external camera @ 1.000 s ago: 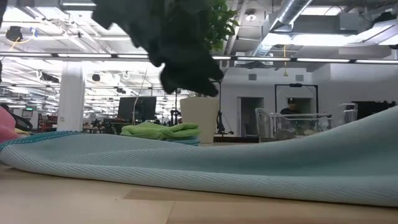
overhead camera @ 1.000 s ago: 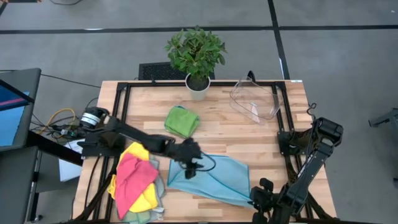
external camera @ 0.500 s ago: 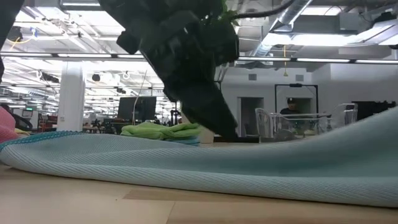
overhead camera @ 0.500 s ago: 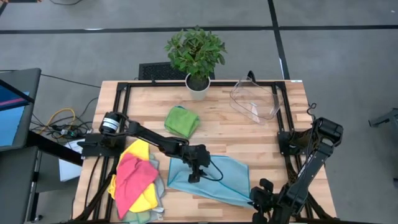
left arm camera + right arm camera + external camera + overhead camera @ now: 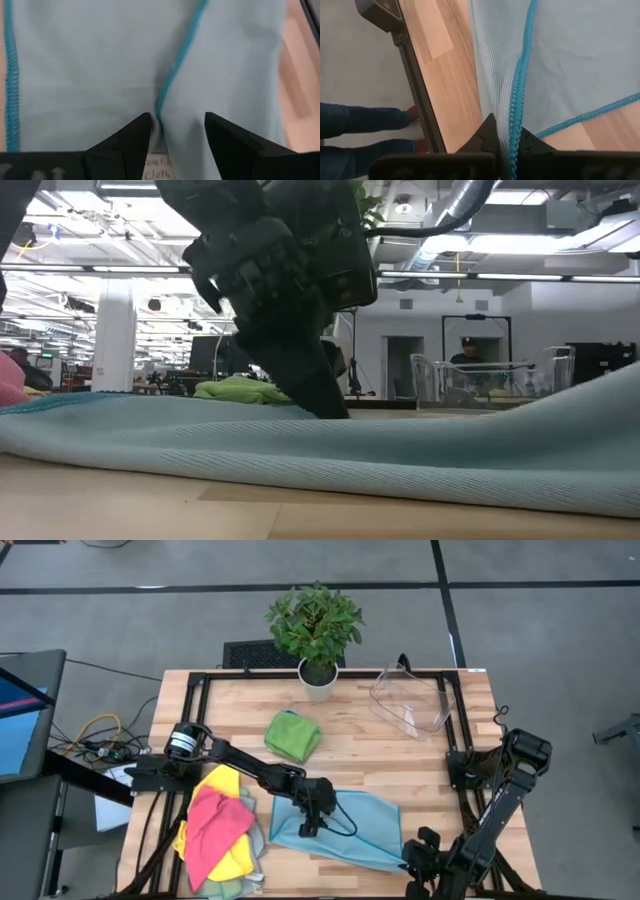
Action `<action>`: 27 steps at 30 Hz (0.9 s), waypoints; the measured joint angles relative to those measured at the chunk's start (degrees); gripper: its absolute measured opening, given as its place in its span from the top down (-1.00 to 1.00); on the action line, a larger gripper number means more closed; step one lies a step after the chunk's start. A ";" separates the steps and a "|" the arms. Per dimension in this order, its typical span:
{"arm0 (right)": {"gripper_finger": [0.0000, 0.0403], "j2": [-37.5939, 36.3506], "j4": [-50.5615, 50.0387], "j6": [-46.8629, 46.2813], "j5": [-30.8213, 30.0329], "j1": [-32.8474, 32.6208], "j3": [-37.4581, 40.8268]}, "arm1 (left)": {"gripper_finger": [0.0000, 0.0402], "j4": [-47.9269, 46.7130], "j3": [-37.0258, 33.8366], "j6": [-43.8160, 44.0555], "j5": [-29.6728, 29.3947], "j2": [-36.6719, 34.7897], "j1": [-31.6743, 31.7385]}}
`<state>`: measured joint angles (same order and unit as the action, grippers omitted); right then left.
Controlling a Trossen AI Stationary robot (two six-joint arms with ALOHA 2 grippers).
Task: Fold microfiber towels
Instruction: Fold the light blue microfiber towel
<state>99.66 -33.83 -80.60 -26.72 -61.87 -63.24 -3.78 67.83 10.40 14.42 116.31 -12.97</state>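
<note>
A pale teal microfiber towel (image 5: 345, 825) lies spread on the table's near middle, its blue-stitched hem (image 5: 176, 70) showing. My left gripper (image 5: 308, 826) points steeply down onto the towel's left part, open, a finger on either side of that hem. My right gripper (image 5: 415, 858) stands at the near right, shut on the towel's near right corner. A folded green towel (image 5: 292, 735) lies farther back. Pink and yellow towels (image 5: 218, 830) lie heaped at the near left. My left gripper sets its two open fingertips (image 5: 142, 125) down on the teal towel's top face, slanting from above and from the left. The hem and a white label (image 5: 159, 161) lie in the gap. The cloth lies flat on the table there. My right gripper pinches the towel's blue-stitched edge (image 5: 516, 107) between its shut fingers, slanting down from the near right. The hem runs along the fingers. That corner is raised off the table, and the cloth slopes down from it (image 5: 590, 395) toward the left.
A potted plant (image 5: 316, 635) stands at the far edge, and a clear plastic bin (image 5: 412, 700) at the far right. Bare wood shows between the green towel and the bin. Black frame rails (image 5: 200, 710) run along the table's sides.
My left gripper has come down and toward the near edge onto the teal towel, tipping more steeply and rolling a little. It has stayed open. My right gripper and the raised corner have kept still.
</note>
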 joint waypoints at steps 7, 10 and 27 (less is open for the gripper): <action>0.87 0.00 -0.24 0.00 -0.04 0.00 0.00 | 0.30 -3.76 1.15 -0.27 -0.13 -0.02 -1.35; 0.84 0.00 -0.27 0.02 -0.07 0.00 0.00 | 0.40 -4.83 1.22 -0.28 -1.12 -0.11 -1.60; 0.85 0.00 -0.45 0.04 -0.23 0.00 0.00 | 0.99 -20.37 8.64 7.09 0.70 -6.04 -1.02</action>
<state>99.66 -34.28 -80.56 -26.95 -61.87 -63.24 -24.15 76.47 17.49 15.12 110.27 -13.99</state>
